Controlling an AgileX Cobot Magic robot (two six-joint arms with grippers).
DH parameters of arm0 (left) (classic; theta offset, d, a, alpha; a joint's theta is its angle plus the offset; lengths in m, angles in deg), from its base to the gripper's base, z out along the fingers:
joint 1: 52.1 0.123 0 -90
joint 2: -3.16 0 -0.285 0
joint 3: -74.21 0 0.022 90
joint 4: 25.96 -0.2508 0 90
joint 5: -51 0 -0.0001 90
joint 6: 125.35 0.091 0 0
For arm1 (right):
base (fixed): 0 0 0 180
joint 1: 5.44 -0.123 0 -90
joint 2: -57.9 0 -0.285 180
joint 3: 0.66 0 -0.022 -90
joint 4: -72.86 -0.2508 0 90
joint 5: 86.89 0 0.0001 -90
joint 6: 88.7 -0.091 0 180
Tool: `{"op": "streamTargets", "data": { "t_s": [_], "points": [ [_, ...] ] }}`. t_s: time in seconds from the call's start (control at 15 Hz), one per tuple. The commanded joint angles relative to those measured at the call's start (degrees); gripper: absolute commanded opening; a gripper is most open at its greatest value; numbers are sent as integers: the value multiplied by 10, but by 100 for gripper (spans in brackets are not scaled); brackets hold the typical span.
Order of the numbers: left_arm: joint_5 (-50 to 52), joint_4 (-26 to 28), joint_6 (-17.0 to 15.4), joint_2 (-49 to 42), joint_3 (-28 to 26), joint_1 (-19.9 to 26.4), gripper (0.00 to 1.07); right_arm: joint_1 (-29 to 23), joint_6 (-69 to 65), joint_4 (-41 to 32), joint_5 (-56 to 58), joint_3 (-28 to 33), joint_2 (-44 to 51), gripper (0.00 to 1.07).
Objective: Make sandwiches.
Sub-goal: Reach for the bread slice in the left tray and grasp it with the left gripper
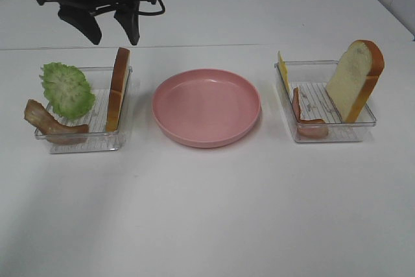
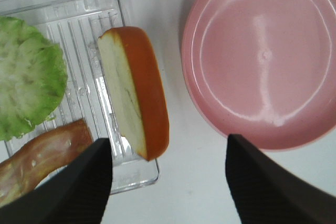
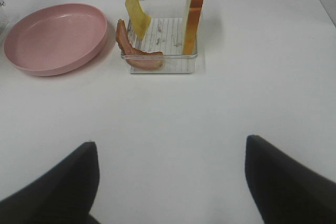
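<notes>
White bread, orange-brown crust, nothing stacked yet. Left slice [image 1: 118,89] on edge against the 3 o'clock wall of left tray [image 1: 78,142]. Right slice [image 1: 355,79] propped tilted at the 3 o'clock end of right tray [image 1: 334,135]. Lettuce [image 1: 67,89] leaning at 9 o'clock of the left slice. Left bacon [image 1: 52,123] draped over the tray rim at 7 o'clock of the lettuce. Cheese [image 1: 283,69] upright at the right tray's 10 o'clock corner, right bacon [image 1: 306,121] curled along its 9 o'clock wall. Plate [image 1: 206,106] bare between the trays on the tabletop [image 1: 207,225].

Left tool [image 2: 167,145] spread wide and empty, raised, at 12 o'clock of the left tray in the high view, with the left slice's end showing between its fingers [image 2: 79,192]. Right tool [image 3: 170,142] likewise spread and empty, well back from the right tray, absent from the high view.

Probably bread to plate first. Hazards as judged:
- Little room for a finger between the left slice and the clear wall, so it may strike the rim and shove or tip the light tray.
- May instead knock the slice flat onto the lettuce.
- Right slice merely leaning, liable to topple at a glancing touch.
- Overhanging left bacon apt to be dragged out.
</notes>
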Motion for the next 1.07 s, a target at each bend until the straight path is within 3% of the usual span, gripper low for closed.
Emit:
{"op": "streamTargets", "data": {
  "t_s": [0.07,0.2,0.4,0.8,1.07],
  "points": [
    [-41,-28,-19,30,-23,-15,60,2,5,-2,-7,1,7,73],
    [-41,-30,-20,41,-23,-15,61,2,5,-2,-7,1,7,73],
    [-40,-49,-22,42,-23,-15,70,2,5,-3,-7,1,7,73],
    [29,-64,-32,84,-30,-15,70,2,5,-3,-7,1,7,73],
    [9,-65,-32,109,-33,-11,58,2,5,-6,-7,1,7,73]
  ]
}}
